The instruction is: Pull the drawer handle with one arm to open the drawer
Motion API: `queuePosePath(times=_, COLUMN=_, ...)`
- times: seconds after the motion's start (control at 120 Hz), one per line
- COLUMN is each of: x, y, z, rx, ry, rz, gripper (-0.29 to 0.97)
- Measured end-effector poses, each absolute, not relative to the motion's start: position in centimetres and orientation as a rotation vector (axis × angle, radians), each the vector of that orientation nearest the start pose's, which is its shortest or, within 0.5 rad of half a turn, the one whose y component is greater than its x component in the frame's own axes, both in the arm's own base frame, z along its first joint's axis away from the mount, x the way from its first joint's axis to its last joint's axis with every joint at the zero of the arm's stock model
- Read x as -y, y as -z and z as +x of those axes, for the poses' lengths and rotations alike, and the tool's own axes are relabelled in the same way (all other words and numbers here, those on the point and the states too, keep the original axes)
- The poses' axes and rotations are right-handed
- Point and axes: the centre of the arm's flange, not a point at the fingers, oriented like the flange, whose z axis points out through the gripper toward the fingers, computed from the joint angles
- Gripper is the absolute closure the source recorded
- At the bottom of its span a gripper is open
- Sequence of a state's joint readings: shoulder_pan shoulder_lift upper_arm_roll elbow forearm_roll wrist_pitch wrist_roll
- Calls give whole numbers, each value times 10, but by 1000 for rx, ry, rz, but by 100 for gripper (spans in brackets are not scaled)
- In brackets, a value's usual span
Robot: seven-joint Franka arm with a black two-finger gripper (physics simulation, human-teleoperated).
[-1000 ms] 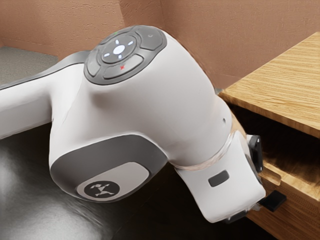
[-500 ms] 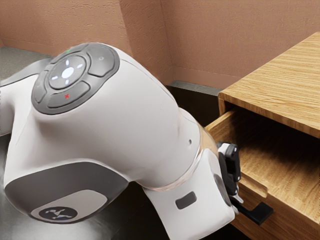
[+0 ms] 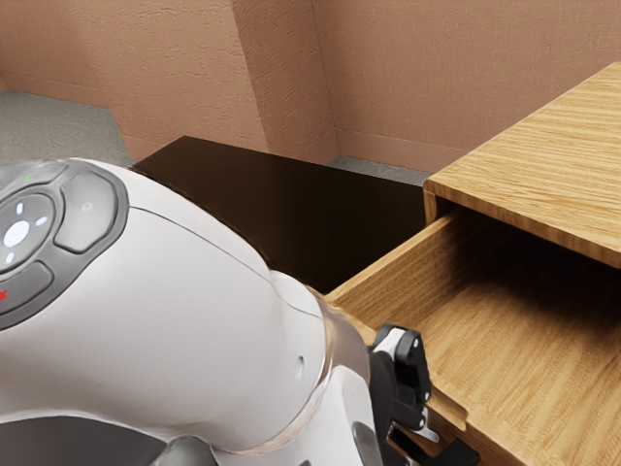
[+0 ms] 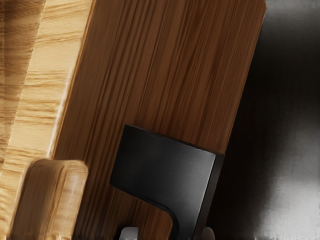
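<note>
The wooden drawer (image 3: 386,270) stands pulled far out of the light wood cabinet (image 3: 543,165), its bare inside floor in plain sight. Its black handle (image 3: 454,453) peeks out at the exterior view's lower edge, just beyond my hand. My gripper (image 3: 432,442) sits right at that handle, open around it, with the big white arm covering most of the fingers. In the wrist view the black handle (image 4: 165,182) stands off the dark-grained drawer front (image 4: 165,75), directly under my hand.
A dark glossy table top (image 3: 291,204) lies behind the arm, toward the reddish-brown walls. The cabinet's flat top fills the exterior view's right. My white arm (image 3: 165,340) takes up the lower left.
My hand has drawn back toward the exterior view's lower left with the handle, and the drawer has slid from nearly closed to far out.
</note>
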State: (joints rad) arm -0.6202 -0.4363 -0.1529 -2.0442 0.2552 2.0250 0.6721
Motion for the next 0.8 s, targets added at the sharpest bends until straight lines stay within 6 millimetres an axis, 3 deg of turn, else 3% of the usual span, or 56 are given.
queuePosePath(times=0.167, x=307, y=-660, z=312, rx=-1886, ry=602, rz=-2042, gripper=73)
queuePosePath(times=0.333, x=312, y=-659, z=301, rx=-1894, ry=600, rz=-2041, gripper=72)
queuePosePath(times=0.617, x=312, y=-659, z=298, rx=-1910, ry=575, rz=-2087, gripper=53)
queuePosePath(times=0.733, x=323, y=-691, z=280, rx=-1926, ry=634, rz=-2049, gripper=49)
queuePosePath(times=0.767, x=327, y=-710, z=271, rx=-1929, ry=671, rz=-2033, gripper=48)
queuePosePath(times=0.8, x=330, y=-743, z=266, rx=-1921, ry=730, rz=-2026, gripper=47)
